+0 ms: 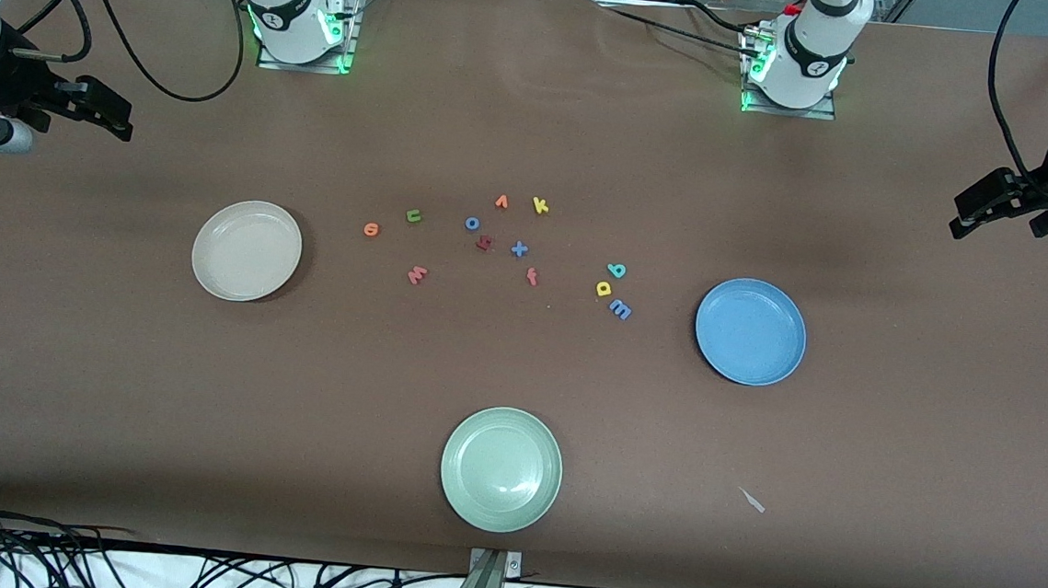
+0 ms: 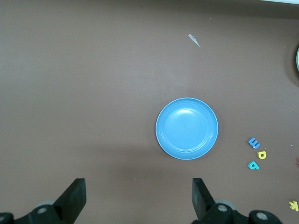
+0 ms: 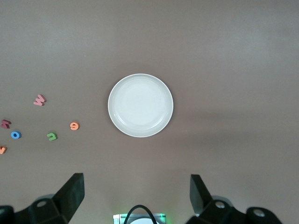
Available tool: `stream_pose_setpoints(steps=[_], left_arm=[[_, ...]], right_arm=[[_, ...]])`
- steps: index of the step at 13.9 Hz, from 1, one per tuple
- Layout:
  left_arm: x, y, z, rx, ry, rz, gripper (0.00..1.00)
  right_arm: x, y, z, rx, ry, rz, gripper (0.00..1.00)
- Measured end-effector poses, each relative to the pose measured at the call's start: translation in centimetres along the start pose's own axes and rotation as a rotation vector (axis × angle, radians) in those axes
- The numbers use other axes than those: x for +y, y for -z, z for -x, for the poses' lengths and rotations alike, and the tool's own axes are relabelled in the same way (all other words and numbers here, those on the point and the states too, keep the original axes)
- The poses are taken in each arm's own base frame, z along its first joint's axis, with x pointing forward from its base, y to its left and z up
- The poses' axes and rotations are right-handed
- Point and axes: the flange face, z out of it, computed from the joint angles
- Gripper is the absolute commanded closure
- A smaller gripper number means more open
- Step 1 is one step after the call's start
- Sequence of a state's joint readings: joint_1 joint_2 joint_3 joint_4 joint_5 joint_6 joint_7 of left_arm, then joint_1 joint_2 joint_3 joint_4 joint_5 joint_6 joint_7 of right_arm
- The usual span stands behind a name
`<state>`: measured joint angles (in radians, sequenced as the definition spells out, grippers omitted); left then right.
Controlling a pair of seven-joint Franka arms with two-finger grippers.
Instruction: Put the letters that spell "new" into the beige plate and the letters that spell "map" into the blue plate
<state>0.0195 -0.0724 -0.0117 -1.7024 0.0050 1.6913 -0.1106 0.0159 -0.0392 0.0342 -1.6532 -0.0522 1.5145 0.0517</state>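
On table, p-a-m row (image 1: 614,289) diagonal

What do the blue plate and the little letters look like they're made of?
Blue plate: likely hard plastic or melamine, with a smooth, even colour and a soft sheen on a thin raised rim. Letters, such as the blue m and yellow a: probably foam, with matte, flat, solid colours and no glare. Neither can be confirmed by look alone.

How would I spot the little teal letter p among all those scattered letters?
Start at the blue plate, toward the left arm's end of the table. Beside it lies a tight cluster of three letters; the teal p is the one farthest from the front camera, above the yellow a and blue m.
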Motion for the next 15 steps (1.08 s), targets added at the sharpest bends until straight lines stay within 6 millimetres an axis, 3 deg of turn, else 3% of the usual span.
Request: stream_pose_setpoints(steps=[6,10,15], left_arm=[[0.1,-0.1,-0.1,-0.013,-0.002,0.000,0.00],[1.0,1.2,-0.3,-0.016,-0.017,0.000,0.00],[1.1,0.7,-1.1,-0.025,-0.019,0.000,0.00]], right_arm=[[0.0,0.0,0.0,0.000,0.000,0.000,0.00],[0.0,0.0,0.0,-0.001,-0.001,0.000,0.00],[0.1,0.0,0.0,-0.001,-0.001,0.000,0.00]])
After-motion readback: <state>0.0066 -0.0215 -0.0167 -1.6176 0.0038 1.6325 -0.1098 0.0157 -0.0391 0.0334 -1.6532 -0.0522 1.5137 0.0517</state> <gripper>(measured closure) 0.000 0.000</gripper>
